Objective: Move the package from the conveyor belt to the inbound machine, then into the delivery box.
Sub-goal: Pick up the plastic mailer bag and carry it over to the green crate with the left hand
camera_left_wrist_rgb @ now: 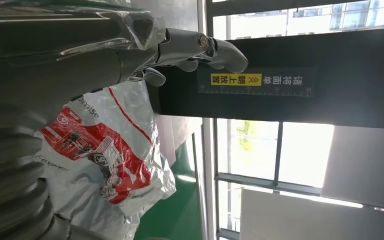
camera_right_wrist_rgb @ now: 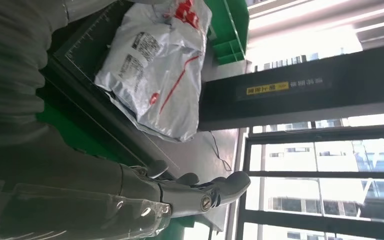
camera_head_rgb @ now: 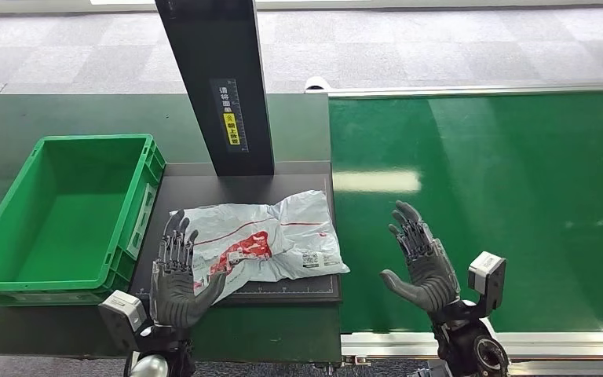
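**One package on the machine plate, both our hands spread and holding nothing**

One silver-grey plastic package [camera_head_rgb: 267, 239] with red printing and a small white label lies crumpled just below the centre of the head view. It rests on the dark flat plate of the inbound machine [camera_head_rgb: 283, 188], and its lower right corner reaches the plate's edge beside the conveyor belt [camera_head_rgb: 487, 204]. From the back of the plate a black upright post [camera_head_rgb: 220, 78] rises to the top of the frame, bearing a small yellow label.

Our left hand [camera_head_rgb: 177, 271] sits at the lower left of the package, palm up, fingers spread and pointing away from us. Its fingertips are at the package's left edge; we cannot tell whether they touch it. Nothing is gripped. In the left wrist view the fingers [camera_left_wrist_rgb: 215, 50] reach out straight, with the package [camera_left_wrist_rgb: 105, 165] lying beside them.

Our right hand [camera_head_rgb: 420, 263] hangs over the green belt at the lower right of centre, apart from the package, palm turned inward, fingers spread, holding nothing. The right wrist view shows its fingers [camera_right_wrist_rgb: 215, 192] extended, and the package [camera_right_wrist_rgb: 155, 70] on the plate further off.

To the left of the plate, at the left of the head view, stands the green delivery box [camera_head_rgb: 16, 228], touching the plate's edge, with nothing visible inside it.
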Controlling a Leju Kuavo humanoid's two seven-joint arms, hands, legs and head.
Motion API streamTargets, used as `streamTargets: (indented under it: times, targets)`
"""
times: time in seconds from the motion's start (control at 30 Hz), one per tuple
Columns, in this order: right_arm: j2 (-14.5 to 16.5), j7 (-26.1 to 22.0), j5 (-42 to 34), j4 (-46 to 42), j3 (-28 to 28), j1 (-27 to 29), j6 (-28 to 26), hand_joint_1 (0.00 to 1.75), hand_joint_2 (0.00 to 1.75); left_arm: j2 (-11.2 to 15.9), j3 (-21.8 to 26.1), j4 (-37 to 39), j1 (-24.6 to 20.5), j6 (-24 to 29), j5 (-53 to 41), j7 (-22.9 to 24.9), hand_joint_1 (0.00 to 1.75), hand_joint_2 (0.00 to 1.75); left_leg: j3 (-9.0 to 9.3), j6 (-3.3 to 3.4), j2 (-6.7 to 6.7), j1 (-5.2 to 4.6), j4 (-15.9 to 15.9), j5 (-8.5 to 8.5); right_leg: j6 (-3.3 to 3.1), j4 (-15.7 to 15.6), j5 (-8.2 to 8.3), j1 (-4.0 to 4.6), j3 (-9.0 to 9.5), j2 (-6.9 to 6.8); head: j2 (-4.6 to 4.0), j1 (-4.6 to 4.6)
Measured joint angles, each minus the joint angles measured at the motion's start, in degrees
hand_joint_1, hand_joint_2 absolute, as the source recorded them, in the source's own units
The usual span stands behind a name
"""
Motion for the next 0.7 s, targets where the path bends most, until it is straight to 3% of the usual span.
streamTargets:
  times: [0.17, 0.37, 0.5, 0.7]
  targets:
    - [0.0, -0.4, 1.5, -5.1, -1.0, 5.0, 2.2, 0.0, 1.75, -0.3, 0.3, 0.0, -0.1, -0.5, -3.9, 2.2, 0.0, 1.75, 0.02, 0.0, 0.03, 0.0, 0.0, 0.0, 0.0, 0.0, 0.0, 0.0, 0.02, 0.01, 0.0, -0.01]
    - [0.1, -0.9, 1.5, -8.1, -1.9, 7.2, 3.5, 0.0, 1.75, -0.4, 0.3, 0.1, -0.2, -0.4, -6.4, 4.0, 0.0, 1.75, 0.03, 0.0, 0.03, 0.0, 0.0, 0.0, 0.0, 0.0, 0.0, 0.0, 0.02, 0.01, 0.0, 0.01]
    - [1.4, -0.8, 4.3, -10.1, -2.5, 8.2, 5.1, 0.0, 1.75, -0.3, 0.1, 1.2, -0.8, 0.3, -13.9, 8.7, 0.0, 1.75, 0.03, 0.0, 0.03, 0.0, 0.0, 0.0, 0.0, 0.0, 0.0, 0.0, 0.02, 0.01, 0.0, 0.0]
    - [3.4, -0.2, 6.9, -10.6, -2.7, 8.6, 5.4, 0.0, 1.75, 0.3, -1.3, 3.1, -1.8, 5.8, -29.4, 14.8, 0.0, 1.75, 0.03, 0.0, 0.03, 0.0, 0.0, 0.01, 0.0, 0.0, 0.0, 0.0, 0.02, 0.01, 0.0, 0.0]
